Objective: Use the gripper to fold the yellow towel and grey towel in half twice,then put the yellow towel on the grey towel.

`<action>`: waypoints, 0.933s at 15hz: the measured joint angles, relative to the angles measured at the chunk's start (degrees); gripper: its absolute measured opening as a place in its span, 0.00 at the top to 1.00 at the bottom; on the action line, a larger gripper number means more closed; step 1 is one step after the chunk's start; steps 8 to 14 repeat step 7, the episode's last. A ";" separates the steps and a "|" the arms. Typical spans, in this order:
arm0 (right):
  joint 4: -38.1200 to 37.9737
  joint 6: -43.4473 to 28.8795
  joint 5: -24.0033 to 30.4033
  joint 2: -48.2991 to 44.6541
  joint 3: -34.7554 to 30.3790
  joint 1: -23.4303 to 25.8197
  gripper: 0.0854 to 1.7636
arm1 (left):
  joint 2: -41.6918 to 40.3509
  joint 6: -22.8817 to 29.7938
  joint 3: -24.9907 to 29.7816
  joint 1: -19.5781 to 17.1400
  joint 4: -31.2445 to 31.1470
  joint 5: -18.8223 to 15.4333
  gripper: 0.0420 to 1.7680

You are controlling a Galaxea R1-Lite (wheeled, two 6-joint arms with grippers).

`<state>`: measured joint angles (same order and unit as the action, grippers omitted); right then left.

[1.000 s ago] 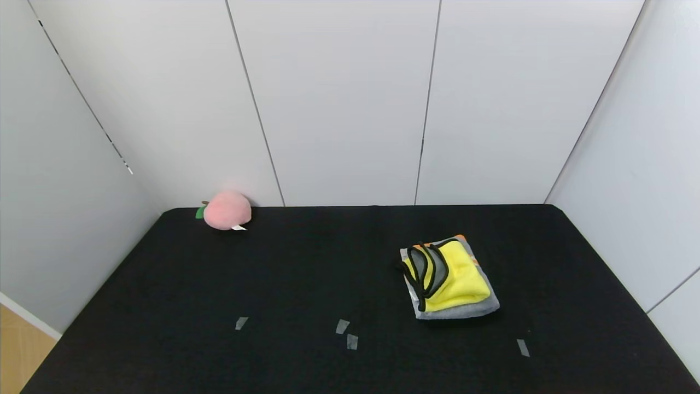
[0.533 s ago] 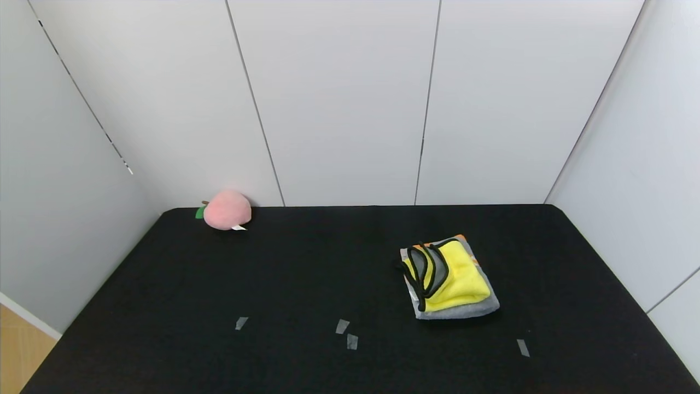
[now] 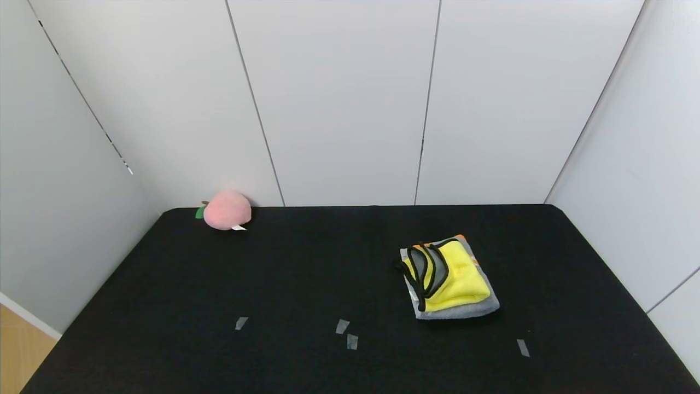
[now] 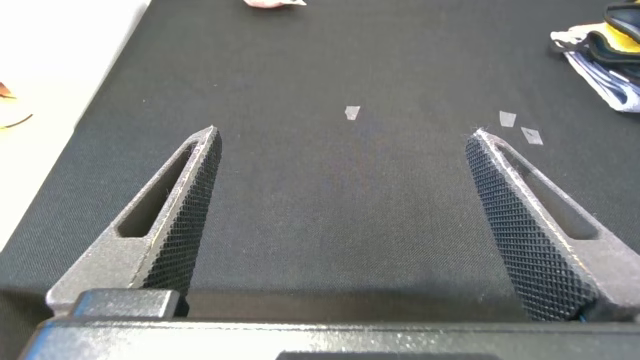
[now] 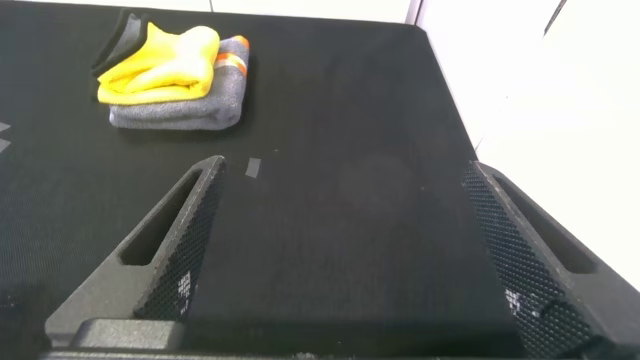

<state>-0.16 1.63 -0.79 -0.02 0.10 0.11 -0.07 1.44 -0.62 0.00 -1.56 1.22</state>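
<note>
The yellow towel point(image 3: 451, 273) lies folded on top of the folded grey towel point(image 3: 465, 311) on the right half of the black table point(image 3: 306, 262); black edging curls along its left side. Both also show in the right wrist view: yellow towel point(image 5: 165, 65), grey towel point(image 5: 190, 110) with an orange stripe. A corner of the stack point(image 4: 605, 55) appears in the left wrist view. Neither arm shows in the head view. My left gripper point(image 4: 342, 150) is open over bare table near the front edge. My right gripper point(image 5: 345, 175) is open too, nothing between its fingers, well short of the towels.
A pink plush peach point(image 3: 225, 210) sits at the back left corner against the wall. Small grey tape marks point(image 3: 346, 334) dot the front of the table. White panel walls close in the back and both sides.
</note>
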 joint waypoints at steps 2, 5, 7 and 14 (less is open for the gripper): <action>-0.11 0.11 0.01 0.00 0.00 -0.01 0.03 | 0.00 0.06 0.00 0.00 0.01 0.04 0.03; -0.13 0.11 0.01 0.00 0.00 -0.01 0.03 | 0.00 0.17 0.00 0.00 0.09 0.06 0.03; -0.11 0.04 0.00 0.00 0.00 -0.01 0.03 | 0.00 0.20 0.00 0.00 0.09 0.09 0.03; -0.11 0.04 0.00 0.00 0.00 -0.01 0.03 | 0.00 0.20 0.00 0.00 0.09 0.09 0.03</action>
